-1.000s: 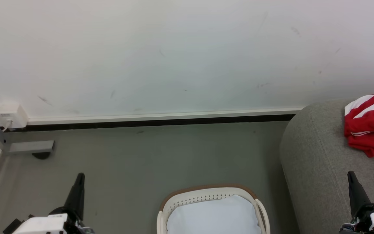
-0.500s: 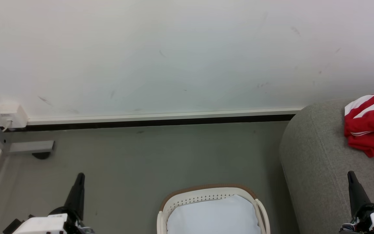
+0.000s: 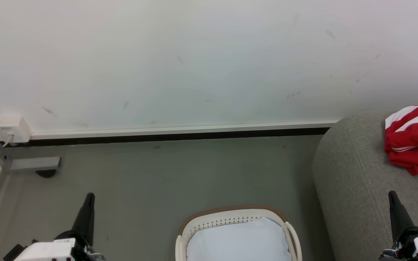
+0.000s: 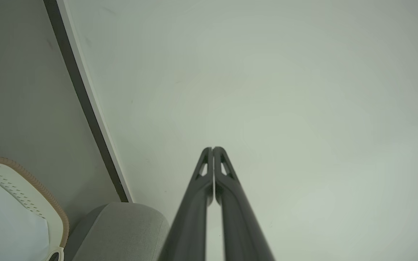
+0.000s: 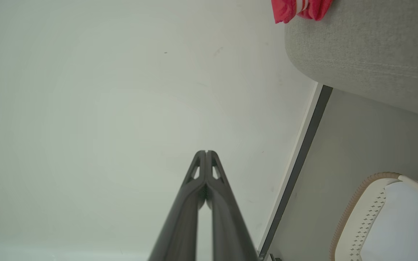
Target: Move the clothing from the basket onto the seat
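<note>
White wall [image 3: 194, 54] above grey floor [image 3: 158, 174]. Grey fabric seat [image 3: 354, 188] at right, red-and-white clothing [image 3: 412, 145] heaped on it. Cream basket [image 3: 230, 210] on floor beside seat, holding pale cloth [image 3: 238, 241]. Left tool [image 3: 90, 197], right tool [image 3: 391, 195]: both closed tight, well apart from clothing.
</note>
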Robot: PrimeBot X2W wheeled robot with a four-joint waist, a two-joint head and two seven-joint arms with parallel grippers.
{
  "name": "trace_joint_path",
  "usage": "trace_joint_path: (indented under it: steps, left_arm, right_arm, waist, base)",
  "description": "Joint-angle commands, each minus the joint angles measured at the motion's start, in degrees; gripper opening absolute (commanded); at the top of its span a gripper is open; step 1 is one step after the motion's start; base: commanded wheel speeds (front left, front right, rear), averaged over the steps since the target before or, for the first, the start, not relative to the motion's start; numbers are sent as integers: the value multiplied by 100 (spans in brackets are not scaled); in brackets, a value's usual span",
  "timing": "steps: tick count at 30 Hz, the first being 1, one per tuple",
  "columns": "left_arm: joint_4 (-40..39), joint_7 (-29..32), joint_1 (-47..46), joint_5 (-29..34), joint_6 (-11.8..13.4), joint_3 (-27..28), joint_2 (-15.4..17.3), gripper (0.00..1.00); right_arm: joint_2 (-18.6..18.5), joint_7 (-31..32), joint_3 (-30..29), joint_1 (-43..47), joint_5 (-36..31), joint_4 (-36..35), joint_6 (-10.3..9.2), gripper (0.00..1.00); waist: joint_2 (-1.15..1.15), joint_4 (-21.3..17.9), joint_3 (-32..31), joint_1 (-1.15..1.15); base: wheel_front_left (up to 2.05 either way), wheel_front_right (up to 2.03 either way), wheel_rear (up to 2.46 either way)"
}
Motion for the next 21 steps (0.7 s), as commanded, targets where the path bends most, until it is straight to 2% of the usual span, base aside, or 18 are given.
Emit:
trace_joint_path:
  steps: [1,21]
  left_arm:
    - [-12,30,-39,-71,-39,18,11,0]
    - [-11,30,-39,-71,-39,19,11,0]
  right_arm:
    - [-41,25,-19,-36,4,-25,-12,0]
    - [-41,25,-19,-36,4,-25,-12,0]
  waist:
    - [0,0,0,0]
    - [0,0,0,0]
  base:
    - [0,0,0]
    - [0,0,0]
